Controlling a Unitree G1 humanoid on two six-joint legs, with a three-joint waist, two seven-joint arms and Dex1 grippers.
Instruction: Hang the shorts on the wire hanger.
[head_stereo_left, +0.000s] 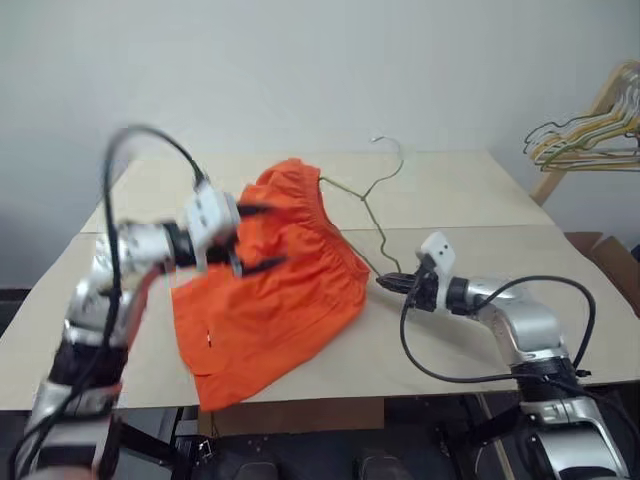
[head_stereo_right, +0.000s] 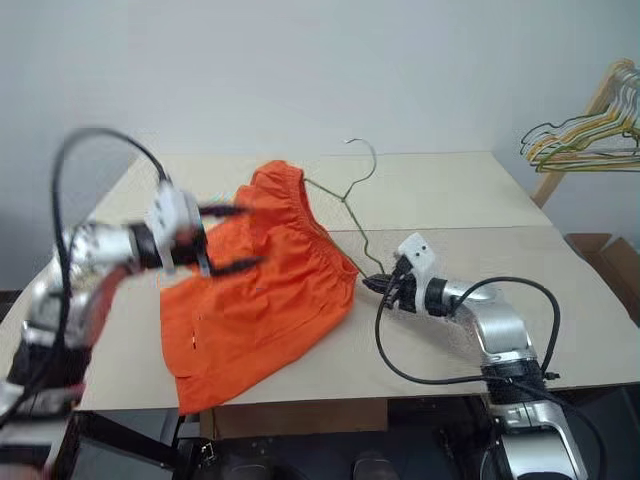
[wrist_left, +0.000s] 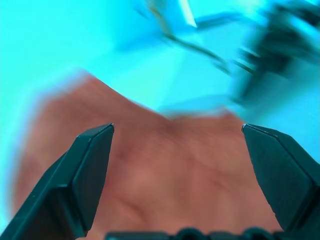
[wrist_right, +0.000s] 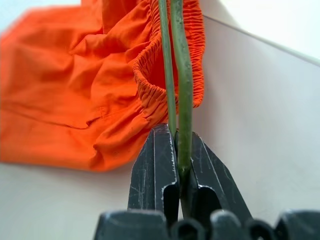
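The left gripper (head_stereo_left: 262, 240), jaws spread wide and empty, hovers above the shorts (head_stereo_left: 270, 300) lying on the table (head_stereo_left: 450, 190). Rightward, the wire hanger (head_stereo_left: 368, 200) runs from the waistband opening to the right gripper (head_stereo_left: 385, 282), clamped on its corner. The right is nearer the cloth.

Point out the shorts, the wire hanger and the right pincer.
shorts (head_stereo_left: 270, 290): left eye view, middle of the orange fabric.
wire hanger (head_stereo_left: 371, 203): left eye view, neck.
right pincer (head_stereo_left: 385, 281): left eye view, fingertips shut on the wire.
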